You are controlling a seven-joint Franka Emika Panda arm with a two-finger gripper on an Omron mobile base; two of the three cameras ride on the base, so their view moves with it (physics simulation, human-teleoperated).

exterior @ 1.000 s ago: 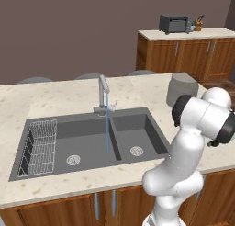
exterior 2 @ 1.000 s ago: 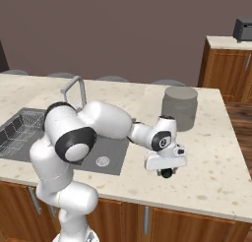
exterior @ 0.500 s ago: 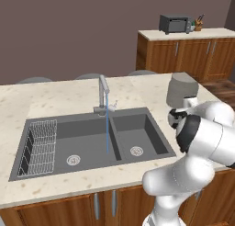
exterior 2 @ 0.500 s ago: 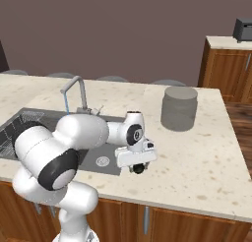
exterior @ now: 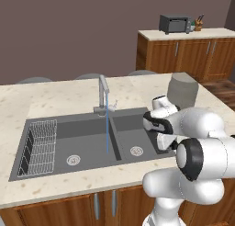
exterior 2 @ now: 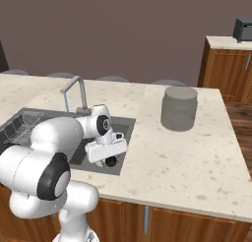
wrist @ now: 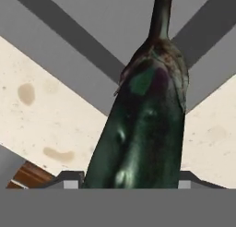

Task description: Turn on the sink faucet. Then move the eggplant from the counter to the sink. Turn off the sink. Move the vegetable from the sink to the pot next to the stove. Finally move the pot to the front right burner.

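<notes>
— Dark eggplant (wrist: 143,129) clamped between the jaws, hanging just over the sink (exterior: 87,138) rim by the table (exterior 2: 187,152). Tap (exterior: 103,94) running.

— Second step, then. Next: reach over the basin, lower, release.

Both basins of the sink (exterior: 87,140) lie open; the faucet (exterior: 103,95) and its water stream stand mid-sink.
</notes>
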